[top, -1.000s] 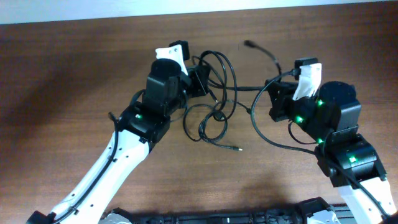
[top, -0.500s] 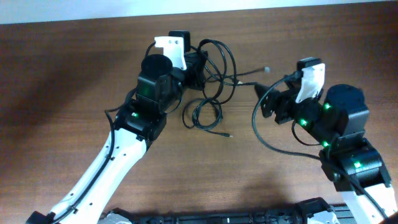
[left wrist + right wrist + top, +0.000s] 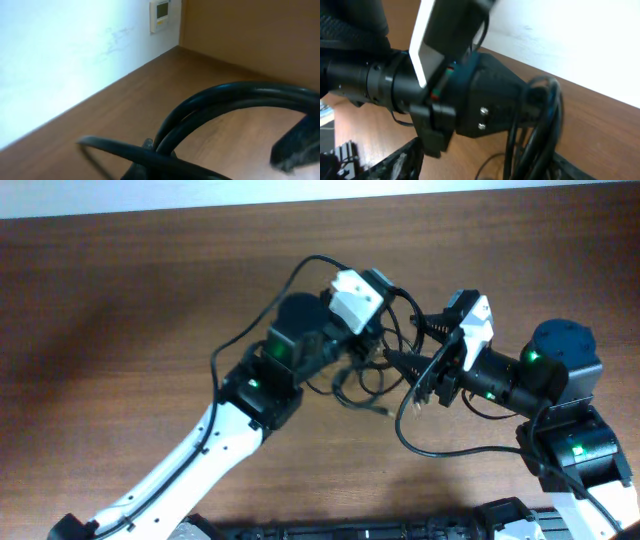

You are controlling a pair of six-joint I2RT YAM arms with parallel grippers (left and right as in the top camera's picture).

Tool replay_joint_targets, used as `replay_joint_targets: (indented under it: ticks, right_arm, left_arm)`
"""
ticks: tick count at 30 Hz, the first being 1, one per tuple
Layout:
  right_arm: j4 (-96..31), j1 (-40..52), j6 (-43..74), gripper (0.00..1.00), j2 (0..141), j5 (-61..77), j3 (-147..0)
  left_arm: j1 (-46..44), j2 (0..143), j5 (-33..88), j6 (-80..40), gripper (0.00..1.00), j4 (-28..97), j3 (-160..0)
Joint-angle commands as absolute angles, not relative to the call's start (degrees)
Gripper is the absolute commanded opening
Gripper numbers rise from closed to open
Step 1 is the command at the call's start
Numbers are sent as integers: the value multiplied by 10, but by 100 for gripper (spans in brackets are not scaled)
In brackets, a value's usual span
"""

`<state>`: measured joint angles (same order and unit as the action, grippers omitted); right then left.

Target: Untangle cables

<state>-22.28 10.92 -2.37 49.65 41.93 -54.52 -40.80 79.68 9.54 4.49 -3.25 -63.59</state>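
Left gripper (image 3: 380,342): clamped shut on the cables (image 3: 350,385), over the middle of the surface (image 3: 110,330). In its wrist view, black loops cross right in front of the lens.

Right gripper (image 3: 408,378): jaws apart, aimed at the left gripper from just beside it. In the right wrist view, cable strands run down between its fingers (image 3: 402,157); cannot tell whether they touch the pads.

One strand loops out over the surface in front of the right gripper and curves back toward the right arm.

Farther off: bare brown wood, then a pale wall (image 3: 60,60) carrying a small panel (image 3: 161,9).
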Motion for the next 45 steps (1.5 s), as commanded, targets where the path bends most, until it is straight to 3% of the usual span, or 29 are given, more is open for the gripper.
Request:
replay_joint_targets:
  ticks: [1, 6, 14, 26, 27, 28, 30, 33, 36, 40, 43, 45]
  right_arm:
    - [-220, 109, -50, 62, 492, 477, -551]
    - [-221, 109, -56, 54, 492, 471, -551]
    - [-233, 109, -55, 51, 504, 378, -551]
    - [-224, 109, -56, 51, 543, 433, -551]
    - [-221, 109, -56, 43, 545, 433, -551]
    - [-220, 109, -56, 26, 545, 433, -551]
    - [-220, 109, -56, 6, 545, 433, -551]
    - [-223, 109, -55, 4, 545, 433, -551]
    - [-223, 109, -48, 4, 543, 427, -551]
    - [-222, 109, -25, 4, 544, 406, -551]
    - [-223, 109, -25, 4, 544, 405, -551]
    - [-224, 109, -25, 4, 544, 405, -551]
  left_arm:
    - [-424, 790, -11, 116, 0, -39, -643]
    - [-425, 787, -105, 124, 0, -41, -643]
    - [-425, 727, -101, 138, 0, -40, -643]
    - [-429, 681, 89, 124, 0, -41, -643]
    - [-430, 681, 95, 125, 0, -40, -643]
    - [-431, 681, 96, 125, 0, -39, -643]
    - [-431, 681, 84, 125, 0, -38, -643]
    - [-431, 681, -38, 125, 0, -33, -643]
    - [-431, 682, -233, 125, 0, -29, -643]
    - [-422, 682, -517, 125, 11, -39, -643]
    - [-407, 681, -571, 126, 13, -43, -643]
    - [-401, 681, -570, 125, 26, -43, -643]
